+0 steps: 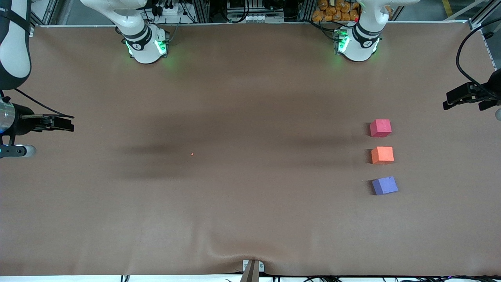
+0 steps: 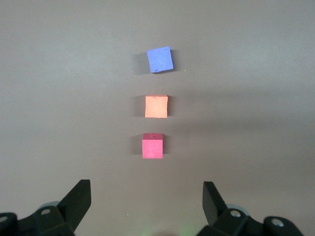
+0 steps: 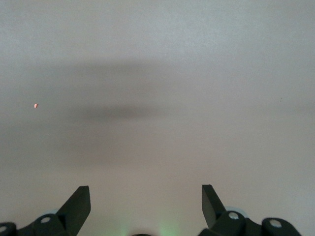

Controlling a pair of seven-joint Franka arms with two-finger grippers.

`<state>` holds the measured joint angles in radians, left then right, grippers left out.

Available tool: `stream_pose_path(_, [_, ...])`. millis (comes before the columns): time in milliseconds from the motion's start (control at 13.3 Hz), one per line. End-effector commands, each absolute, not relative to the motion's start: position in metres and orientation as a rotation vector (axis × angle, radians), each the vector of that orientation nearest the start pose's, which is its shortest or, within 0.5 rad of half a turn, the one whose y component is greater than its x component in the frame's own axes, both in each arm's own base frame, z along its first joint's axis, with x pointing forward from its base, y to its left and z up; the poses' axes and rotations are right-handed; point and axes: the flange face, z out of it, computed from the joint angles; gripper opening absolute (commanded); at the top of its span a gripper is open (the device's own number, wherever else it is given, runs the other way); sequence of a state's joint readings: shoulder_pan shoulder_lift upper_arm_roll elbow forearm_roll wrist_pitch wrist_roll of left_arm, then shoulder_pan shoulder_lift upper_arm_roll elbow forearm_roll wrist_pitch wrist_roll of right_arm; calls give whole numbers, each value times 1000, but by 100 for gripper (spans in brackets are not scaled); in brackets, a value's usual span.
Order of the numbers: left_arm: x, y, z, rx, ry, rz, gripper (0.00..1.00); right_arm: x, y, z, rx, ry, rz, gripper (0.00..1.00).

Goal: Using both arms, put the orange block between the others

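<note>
The orange block (image 1: pixel 382 155) is being seen resting on the brown bench (image 1: pixel 235 196) toward the left arm's end, between the red-pink cube (image 1: pixel 380 128) at its 12 o'clock and the purple-blue cube (image 1: pixel 384 185) at its 6 o'clock, apart from both. The left end effector (image 1: pixel 450 101) is being held with fingers apart over the bench edge at the blocks' 2 o'clock, nothing gripped. The right end effector (image 1: pixel 68 122) is being kept waiting, fingers apart and empty, over the right arm's end.

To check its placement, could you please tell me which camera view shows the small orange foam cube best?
The left wrist view: the small orange foam cube appears large and unobstructed. The front view shows it smaller; the right wrist view misses it.
</note>
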<state>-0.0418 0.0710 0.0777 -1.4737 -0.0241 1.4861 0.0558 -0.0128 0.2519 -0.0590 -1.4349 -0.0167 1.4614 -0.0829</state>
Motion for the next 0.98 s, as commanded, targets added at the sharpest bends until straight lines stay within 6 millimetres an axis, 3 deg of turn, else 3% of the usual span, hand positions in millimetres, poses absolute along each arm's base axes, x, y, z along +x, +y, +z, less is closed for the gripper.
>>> stream_pose_path(0, [562,5,634,-3157,70,86,100,605,-40,535,-3137,-34,373,100])
stream_pose_path(300, [554,-16,648,-3157,36,46,100,605,-39,535,-3138,-36,373,100])
stream_pose_path(676, [550,-15,640,-3145,197,115,100,604,-39,535,-3137,-33,377,100])
stream_pose_path(901, [550,-15,640,-3143,197,123,100,604,-38,536,-3137,-33,380,100])
